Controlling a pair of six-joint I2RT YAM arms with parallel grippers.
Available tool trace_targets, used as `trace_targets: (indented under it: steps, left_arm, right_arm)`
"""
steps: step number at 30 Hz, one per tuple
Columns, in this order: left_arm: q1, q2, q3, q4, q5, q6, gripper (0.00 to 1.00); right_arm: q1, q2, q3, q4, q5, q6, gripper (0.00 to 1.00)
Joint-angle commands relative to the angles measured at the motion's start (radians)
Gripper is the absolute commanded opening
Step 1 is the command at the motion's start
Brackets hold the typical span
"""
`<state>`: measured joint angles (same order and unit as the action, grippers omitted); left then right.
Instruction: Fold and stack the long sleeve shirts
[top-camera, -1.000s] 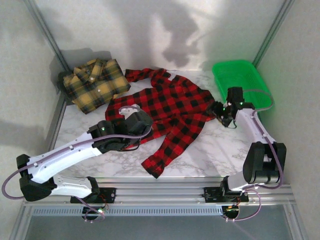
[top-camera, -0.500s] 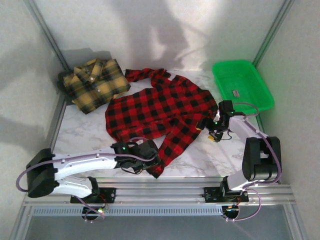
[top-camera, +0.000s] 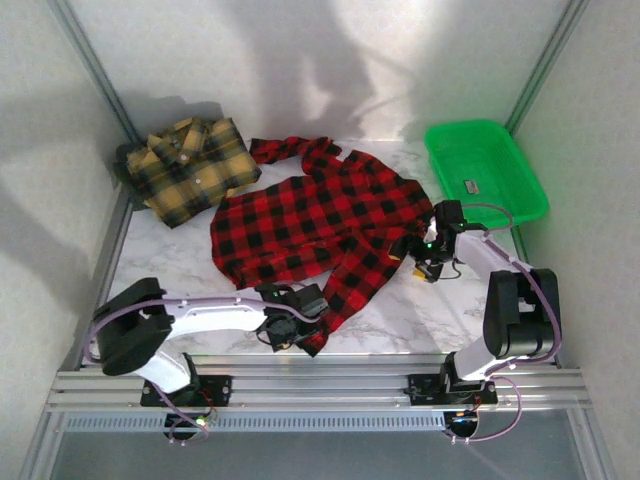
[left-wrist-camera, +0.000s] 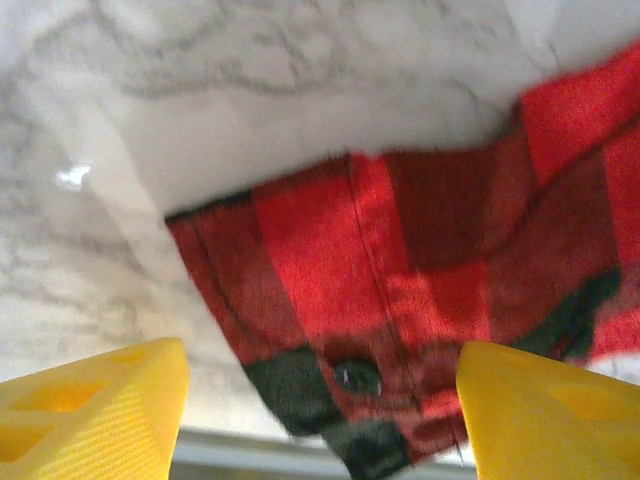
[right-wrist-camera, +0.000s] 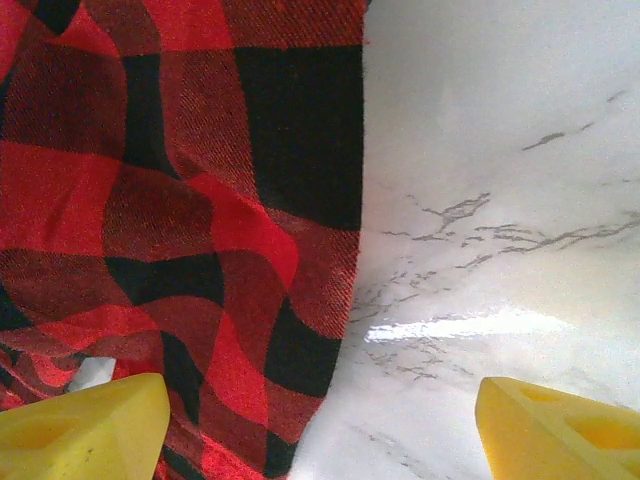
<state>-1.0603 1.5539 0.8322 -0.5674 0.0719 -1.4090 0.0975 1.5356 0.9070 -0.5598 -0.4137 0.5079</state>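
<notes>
The red-and-black shirt (top-camera: 320, 225) lies spread flat mid-table, one sleeve reaching toward the front edge. My left gripper (top-camera: 298, 328) is low over that sleeve's cuff. In the left wrist view the cuff (left-wrist-camera: 330, 290) with its dark button (left-wrist-camera: 357, 377) lies between my open yellow fingers (left-wrist-camera: 90, 410), untouched by either. My right gripper (top-camera: 426, 256) hovers at the shirt's right edge. In the right wrist view it is open (right-wrist-camera: 320, 430), with the hem (right-wrist-camera: 180, 200) on its left and bare marble on its right. The yellow-and-black shirt (top-camera: 190, 170) lies folded at the back left.
A green tray (top-camera: 485, 170) stands at the back right with a small item (top-camera: 470, 186) in it. The metal rail (top-camera: 320, 385) runs just in front of the left gripper. Bare marble (top-camera: 170, 265) lies left of the red shirt.
My left arm swung from the shirt's left hem forward to the sleeve cuff at the front edge. My right gripper came away from the tray down to the shirt's right edge.
</notes>
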Motion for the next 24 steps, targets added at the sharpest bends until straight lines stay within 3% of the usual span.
trace_targets:
  steps: [1, 4, 6, 8, 18, 24]
  left_arm:
    - [0.028, 0.073, 0.050, 0.018, -0.059, 0.050, 0.67]
    - [0.029, 0.143, 0.092, -0.002, -0.061, 0.094, 0.47]
    - [0.031, 0.143, 0.106, -0.015, -0.088, 0.111, 0.22]
    - [0.033, 0.125, 0.128, -0.022, -0.108, 0.137, 0.05]
    - [0.049, 0.132, 0.541, -0.254, -0.278, 0.277, 0.00]
    - [0.121, 0.094, 0.724, -0.313, -0.363, 0.407, 0.00]
  right_arm:
    - [0.009, -0.015, -0.012, 0.022, -0.005, -0.013, 0.81]
    - [0.010, -0.007, -0.020, 0.035, -0.008, -0.004, 0.81]
    - [0.014, -0.001, -0.027, 0.069, -0.016, 0.004, 0.82]
    - [0.019, 0.003, -0.040, 0.118, -0.030, 0.014, 0.82]
    - [0.031, 0.081, -0.030, 0.272, -0.069, 0.067, 0.81]
    - [0.030, 0.143, 0.029, 0.336, -0.094, 0.135, 0.79]
